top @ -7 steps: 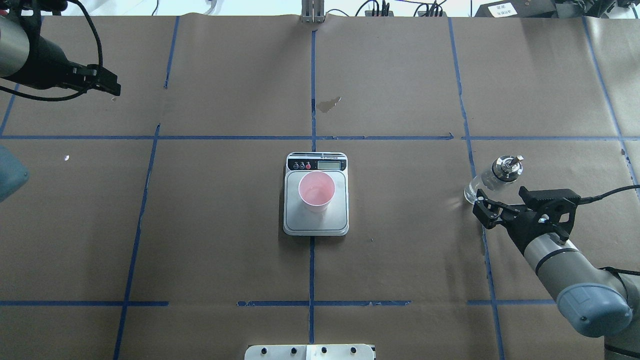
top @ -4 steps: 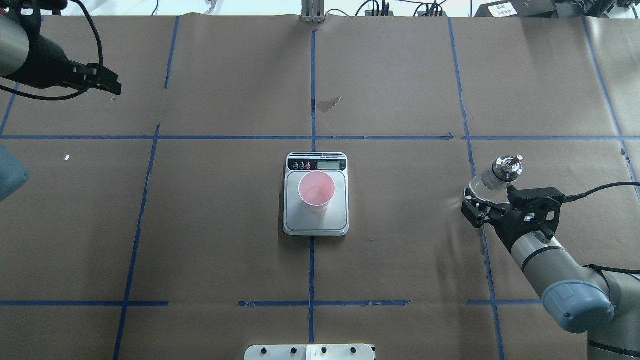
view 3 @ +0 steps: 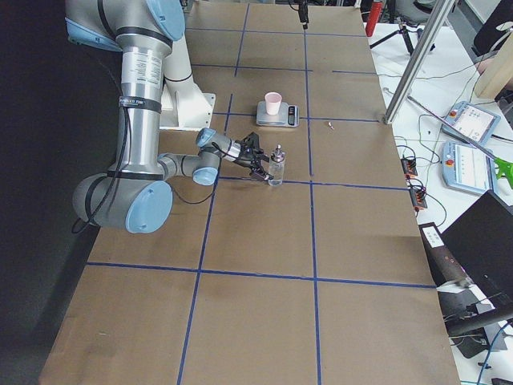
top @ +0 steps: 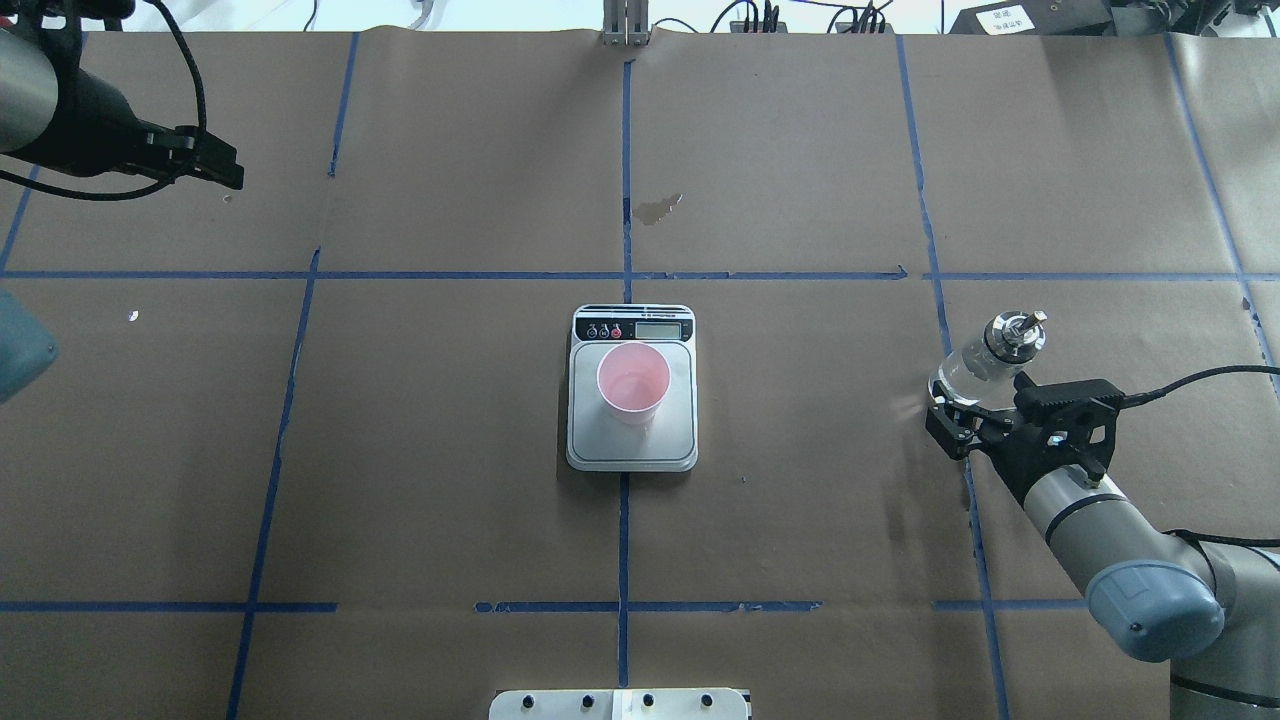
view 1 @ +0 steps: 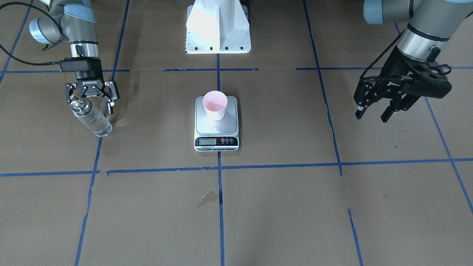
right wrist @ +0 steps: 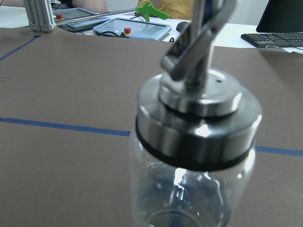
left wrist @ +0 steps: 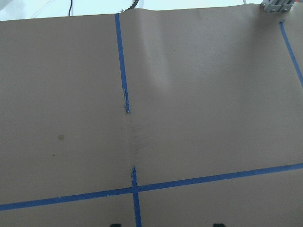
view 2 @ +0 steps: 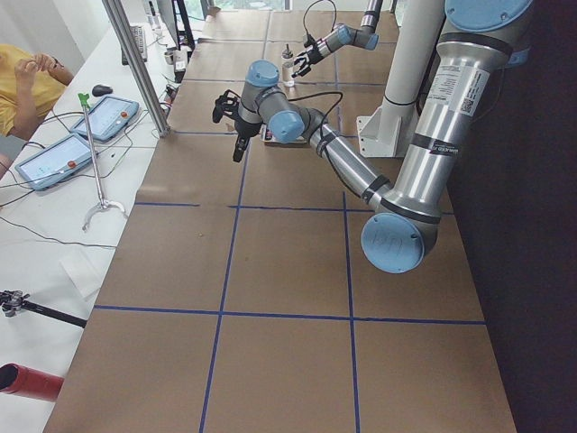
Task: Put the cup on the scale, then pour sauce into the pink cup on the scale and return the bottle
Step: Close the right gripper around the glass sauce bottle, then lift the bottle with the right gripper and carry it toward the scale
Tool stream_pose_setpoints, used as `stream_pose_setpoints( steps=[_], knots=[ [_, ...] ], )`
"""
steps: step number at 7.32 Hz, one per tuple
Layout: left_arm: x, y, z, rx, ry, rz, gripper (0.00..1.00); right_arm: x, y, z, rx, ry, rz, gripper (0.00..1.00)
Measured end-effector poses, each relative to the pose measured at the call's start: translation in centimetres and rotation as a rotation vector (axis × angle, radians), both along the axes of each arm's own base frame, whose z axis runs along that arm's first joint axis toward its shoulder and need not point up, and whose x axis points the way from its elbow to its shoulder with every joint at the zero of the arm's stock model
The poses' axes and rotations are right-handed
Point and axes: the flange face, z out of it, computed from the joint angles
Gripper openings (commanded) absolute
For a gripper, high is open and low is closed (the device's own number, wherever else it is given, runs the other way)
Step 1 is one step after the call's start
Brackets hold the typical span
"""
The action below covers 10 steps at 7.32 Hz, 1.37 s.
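Bottle (top: 985, 352) stands upright on the bench (top: 800, 500), on the robot's right side, just beside a blue tape line (top: 975, 520) and well apart from the scale (top: 680, 420). Clear sauce (view 1: 97, 125) shows through its glass. It has not shifted from a second ago.

The right pincer (view 1: 91, 103) is low at the bottle's robot-facing side, its jaws spread wide. From the front-facing view the fingers seem to flank the glass without touching it, though that is hard to judge. A second ago the pincer was already close beside the bottle, a little higher. It has since come down toward the bottle's base, and in the last half second it has hardly moved. In the right wrist view the metal cap and black collar fill the middle, very close.

The cup (top: 632, 382) sits upright on the scale's platform at the bench's middle, where it was a second ago.

The left pincer (view 1: 371, 114) hovers above the bench far out on the robot's left, jaws apart and holding nothing, in nearly the same place as before.
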Motion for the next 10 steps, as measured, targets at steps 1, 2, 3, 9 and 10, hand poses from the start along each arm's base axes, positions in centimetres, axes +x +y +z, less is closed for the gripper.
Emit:
stream_pose_setpoints(
  steps=[1, 2, 3, 9, 10],
  knots=[
    [0.0, 0.0, 0.0, 0.001, 0.0, 0.0, 0.72, -0.1, 0.0, 0.2, 0.007, 0.007, -0.005, 1.0],
    [0.0, 0.0, 0.0, 0.001, 0.0, 0.0, 0.72, 0.0, -0.1, 0.4, 0.01, 0.01, -0.004, 1.0],
    [0.0, 0.0, 0.0, 0.001, 0.001, 0.001, 0.72, 0.0, -0.3, 0.3, 0.012, 0.009, 0.0, 1.0],
    [0.0, 0.0, -0.1, 0.001, 0.001, 0.0, 0.72, -0.3, -2.4, -0.8, 0.024, -0.007, 0.04, 1.0],
    [0.0, 0.0, -0.1, 0.001, 0.001, 0.001, 0.72, -0.2, -2.6, -0.7, 0.024, -0.003, 0.044, 0.85]
  ],
)
